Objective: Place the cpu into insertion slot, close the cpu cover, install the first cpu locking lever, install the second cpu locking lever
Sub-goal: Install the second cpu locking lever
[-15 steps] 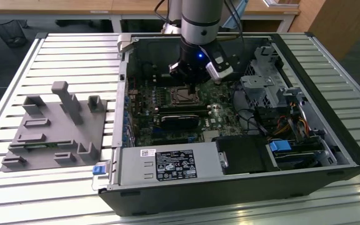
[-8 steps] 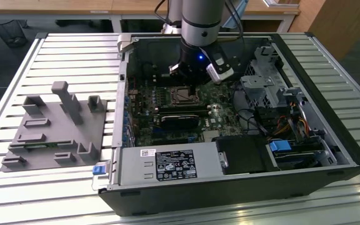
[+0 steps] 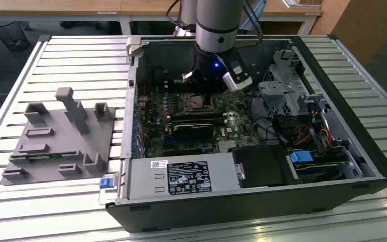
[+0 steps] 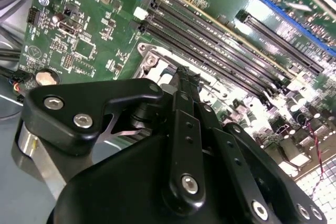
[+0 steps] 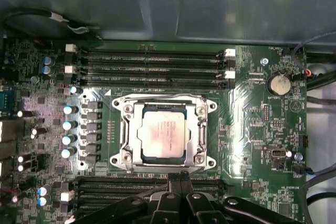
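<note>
In the first wrist view, the small square silvery-grey cpu [image 5: 164,134] lies flat in the insertion slot [image 5: 127,153], a square socket with a thin metal rim on the green circuit board [image 5: 252,129]. The thin silvery metal cpu cover [image 5: 137,136] frames the chip and appears to lie down over it, though whether it is latched is hard to judge. The black gripper [image 5: 180,178] hangs at the socket's 6 o'clock edge, its fingers pressed together into a narrow tip with nothing between them. Long black memory slots [image 5: 152,69] run at 12 o'clock of the socket. In the exterior view, the arm reaches into the open black computer case [image 3: 354,126], and a grey plastic fixture [image 3: 62,138] sits on the slatted metal table [image 3: 18,212] at 9 o'clock of the case.
</note>
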Motion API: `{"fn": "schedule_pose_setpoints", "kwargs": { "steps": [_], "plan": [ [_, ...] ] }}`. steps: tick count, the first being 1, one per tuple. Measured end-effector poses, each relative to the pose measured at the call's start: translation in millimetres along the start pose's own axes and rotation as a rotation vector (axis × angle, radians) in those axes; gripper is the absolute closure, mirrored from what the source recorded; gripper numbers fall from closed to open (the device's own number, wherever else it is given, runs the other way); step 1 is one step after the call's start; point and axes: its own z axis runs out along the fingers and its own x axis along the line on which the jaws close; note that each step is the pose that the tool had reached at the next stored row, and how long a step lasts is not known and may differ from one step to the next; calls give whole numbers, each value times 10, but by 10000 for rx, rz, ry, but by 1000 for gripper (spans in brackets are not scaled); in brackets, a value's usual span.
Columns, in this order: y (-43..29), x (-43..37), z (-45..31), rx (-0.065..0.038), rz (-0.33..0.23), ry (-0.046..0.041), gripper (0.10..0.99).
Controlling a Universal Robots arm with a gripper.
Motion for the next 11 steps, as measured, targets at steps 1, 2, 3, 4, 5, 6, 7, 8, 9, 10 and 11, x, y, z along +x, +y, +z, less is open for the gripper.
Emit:
{"fn": "schedule_pose_setpoints", "kwargs": {
  "steps": [1,2,3,4,5,6,7,8,9,10,11],
  "plan": [
    [-7,2,-1,-28,0,-1,980],
    [-13,6,-1,-58,2,0,980],
    [-16,13,-1,-81,3,-1,980],
    [-19,19,-2,-93,3,-1,980],
    [-20,25,-2,-97,2,-2,980],
    [-21,28,-1,-100,2,-2,980],
    [-23,30,-2,-102,2,-2,980],
    [-25,32,-2,-102,1,-2,980],
    [-27,33,-2,-102,1,-1,980],
    [-28,33,-2,-101,2,-1,980],
    [-34,34,-2,-102,2,-1,980]
  ]
}}
